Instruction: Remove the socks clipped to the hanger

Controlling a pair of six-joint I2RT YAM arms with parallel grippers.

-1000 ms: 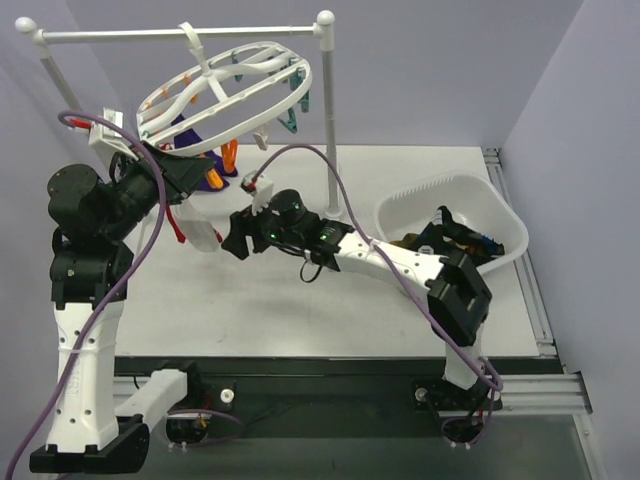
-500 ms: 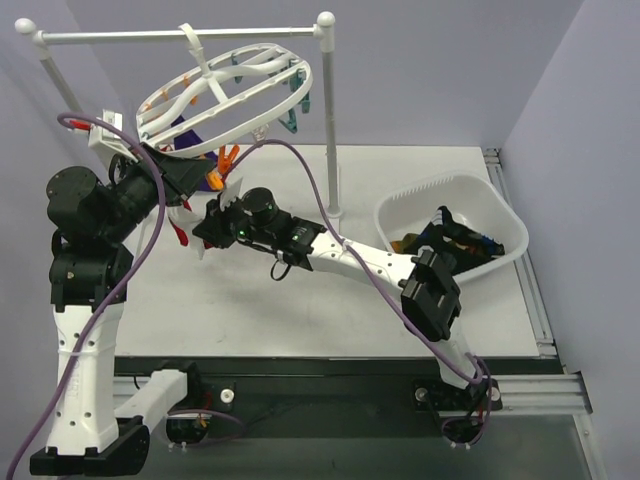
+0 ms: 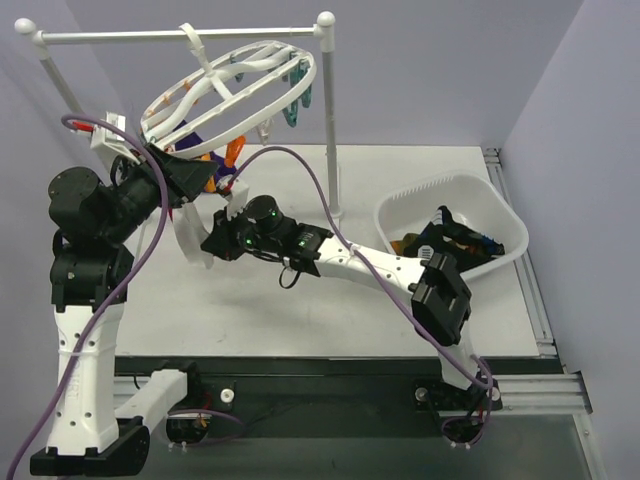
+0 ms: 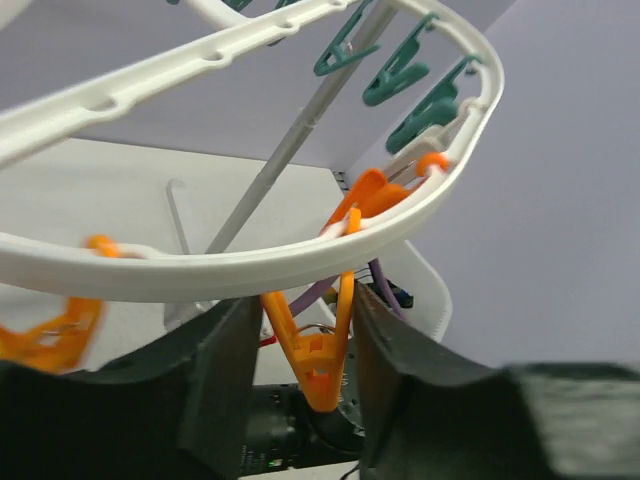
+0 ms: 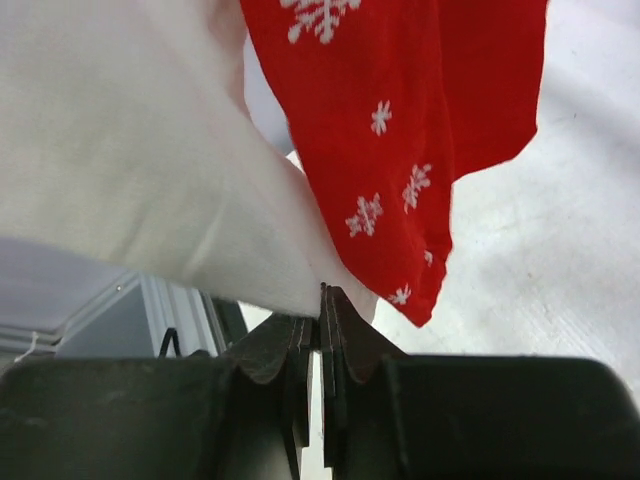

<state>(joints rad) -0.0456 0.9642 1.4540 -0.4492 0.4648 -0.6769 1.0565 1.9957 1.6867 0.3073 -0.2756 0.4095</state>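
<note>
White sock point(image 5: 130, 150) pinched at its edge by right gripper point(image 5: 322, 305); left gripper point(image 4: 303, 335) jaws spread around orange clip point(image 4: 318, 372) under hanger point(image 4: 250, 268).

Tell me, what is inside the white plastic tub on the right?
The white plastic tub holds a heap of dark socks, black with blue marks plus something brownish. The right arm's elbow hides its near edge.

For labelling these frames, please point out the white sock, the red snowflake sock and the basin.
white sock point(image 5: 130, 150): right wrist view, middle of the cloth.
red snowflake sock point(image 5: 400, 120): right wrist view, middle of the red cloth.
basin point(image 3: 430, 195): top external view, far inner wall.
</note>
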